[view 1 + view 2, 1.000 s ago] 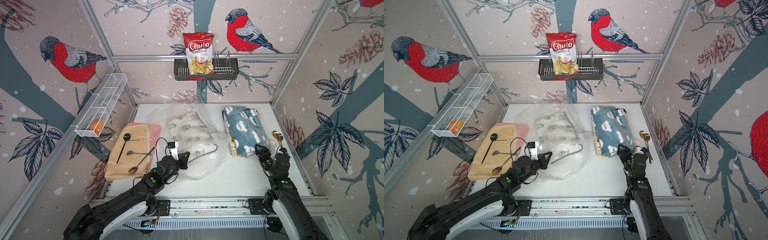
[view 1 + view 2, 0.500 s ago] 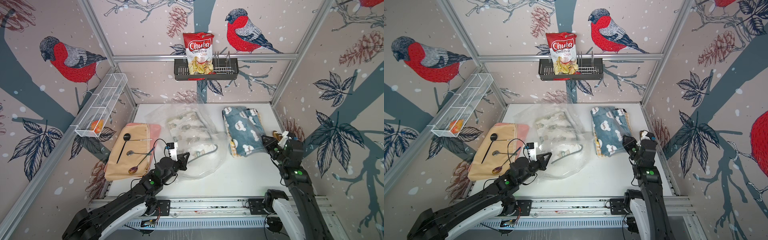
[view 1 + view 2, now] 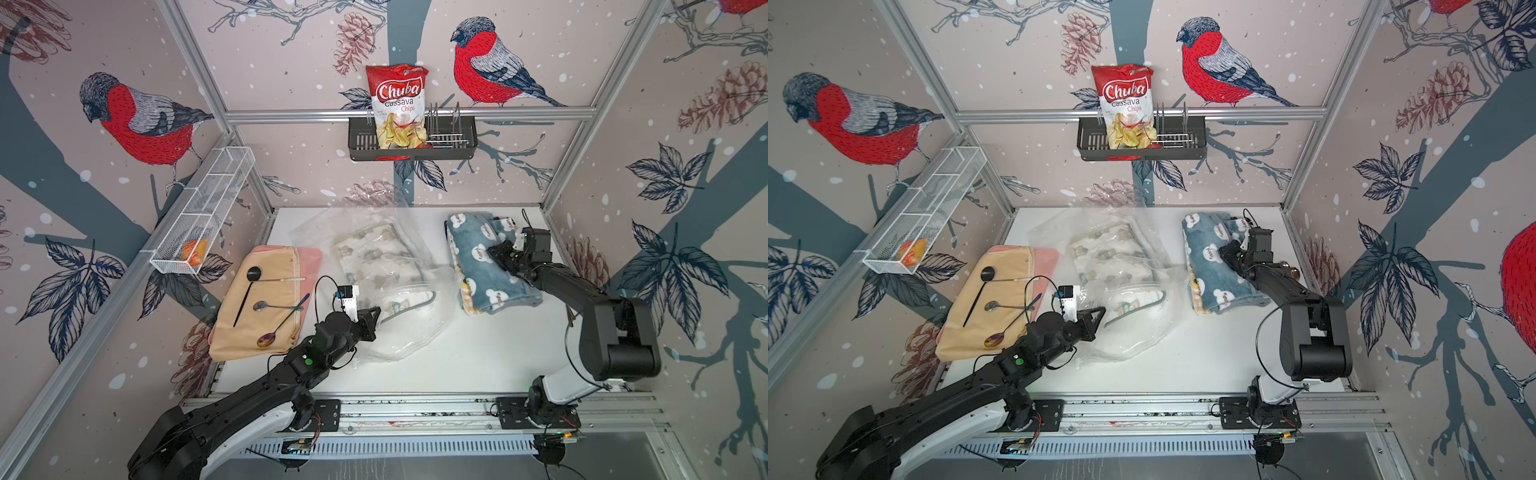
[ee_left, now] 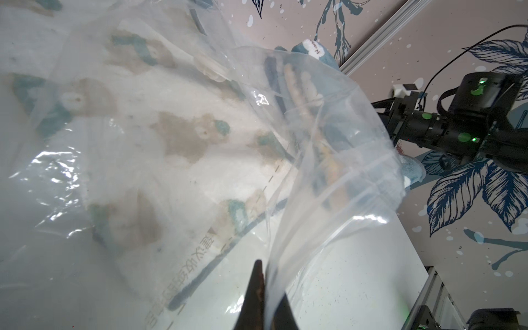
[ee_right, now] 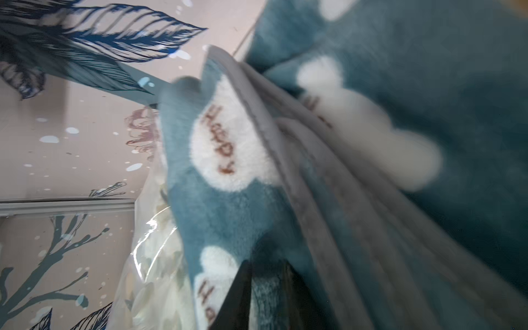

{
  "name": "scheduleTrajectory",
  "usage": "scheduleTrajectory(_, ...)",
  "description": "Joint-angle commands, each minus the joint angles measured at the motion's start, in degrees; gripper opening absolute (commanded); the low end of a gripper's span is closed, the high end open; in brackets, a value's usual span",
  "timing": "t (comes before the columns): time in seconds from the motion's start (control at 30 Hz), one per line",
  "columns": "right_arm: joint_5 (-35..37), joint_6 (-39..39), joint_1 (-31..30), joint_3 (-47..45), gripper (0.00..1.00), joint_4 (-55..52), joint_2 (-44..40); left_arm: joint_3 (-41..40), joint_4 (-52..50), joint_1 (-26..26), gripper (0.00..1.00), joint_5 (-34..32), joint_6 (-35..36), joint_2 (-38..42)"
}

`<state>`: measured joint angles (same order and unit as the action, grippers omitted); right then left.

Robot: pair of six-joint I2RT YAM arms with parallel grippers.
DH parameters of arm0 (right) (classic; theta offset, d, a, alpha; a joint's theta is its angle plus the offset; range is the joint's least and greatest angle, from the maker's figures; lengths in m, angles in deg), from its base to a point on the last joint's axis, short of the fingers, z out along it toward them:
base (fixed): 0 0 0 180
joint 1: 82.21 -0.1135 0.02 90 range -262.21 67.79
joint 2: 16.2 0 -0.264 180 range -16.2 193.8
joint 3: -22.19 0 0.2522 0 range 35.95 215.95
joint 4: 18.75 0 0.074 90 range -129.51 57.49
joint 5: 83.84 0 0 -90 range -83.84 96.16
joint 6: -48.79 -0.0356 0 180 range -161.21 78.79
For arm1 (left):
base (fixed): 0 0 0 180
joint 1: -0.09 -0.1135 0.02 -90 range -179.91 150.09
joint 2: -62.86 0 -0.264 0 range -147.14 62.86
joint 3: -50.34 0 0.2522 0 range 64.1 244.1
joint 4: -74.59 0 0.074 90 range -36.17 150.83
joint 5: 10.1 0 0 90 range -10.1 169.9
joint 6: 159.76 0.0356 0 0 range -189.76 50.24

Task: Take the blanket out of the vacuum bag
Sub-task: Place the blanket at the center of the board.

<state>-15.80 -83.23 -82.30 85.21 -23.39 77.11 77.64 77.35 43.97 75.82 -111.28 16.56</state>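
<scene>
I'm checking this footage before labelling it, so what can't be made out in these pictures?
- Right hand: right wrist view is blurred; grip on the folded blue cloud-print blanket unclear.
- Clear crinkly plastic vacuum bag: its valve cap is indistinct in both top views.
- Orange item in the white wire wall basket: too small, behind mesh.

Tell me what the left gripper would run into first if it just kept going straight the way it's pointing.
The left gripper is shut on the vacuum bag, so it meets that plastic straight away. Straight on, it would most likely reach the cream bear-print blanket inside the bag, though depth is hard to judge.
</scene>
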Motion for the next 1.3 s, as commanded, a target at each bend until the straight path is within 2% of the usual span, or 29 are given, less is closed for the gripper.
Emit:
scheduleTrajectory(0.0, 3.8, -0.4, 2.6, -3.5, 0.23, 7.6, 3.3, 0.1, 3.1, 0.0, 0.04, 0.3, 1.1, -1.9)
scheduleTrajectory(0.2, 5.2, -2.7, 3.4, -5.8, 0.26, 11.3, 5.8, 1.1, 5.4, 0.0, 0.03, 0.6, 1.9, -6.4)
scheduleTrajectory(0.4, 7.2, -3.9, 3.3, -6.7, 0.32, 9.9, 1.7, 1.2, 5.9, -0.1, 0.03, 0.5, 1.9, -7.3)
scheduleTrajectory(0.5, 5.5, -4.1, 2.7, -5.9, 0.39, 7.6, -3.8, 1.2, 5.4, 0.0, 0.03, 0.8, 1.8, -6.8)
scheduleTrajectory(0.6, 7.6, -2.9, 1.2, -3.9, 0.49, 4.3, -10.0, 1.5, 4.3, -0.1, 0.03, 1.0, 1.8, -5.5)
scheduleTrajectory(0.7, 9.3, -2.1, 1.0, -1.8, 0.57, 4.2, -11.2, 1.6, 3.0, -0.1, 0.04, 0.8, 1.8, -4.1)
scheduleTrajectory(0.9, 2.3, 0.7, -1.1, 12.0, 0.57, 1.1, 1.6, 2.2, 0.5, -0.1, 0.04, 0.0, 2.3, -3.4)
scheduleTrajectory(1.0, 0.0, 2.0, -3.1, 19.8, 0.52, -2.2, 9.3, 2.8, 0.2, -0.1, 0.04, 0.0, 2.6, -3.7)
scheduleTrajectory(1.1, -1.9, 0.6, -3.9, 20.8, 0.48, 1.7, 13.5, 2.9, 0.4, -0.1, 0.05, 0.0, 2.6, -4.3)
scheduleTrajectory(1.27, 0.2, -1.2, -1.5, 18.3, 0.39, 5.3, 17.7, 3.6, 1.0, -0.1, 0.05, 1.0, 2.6, -5.9)
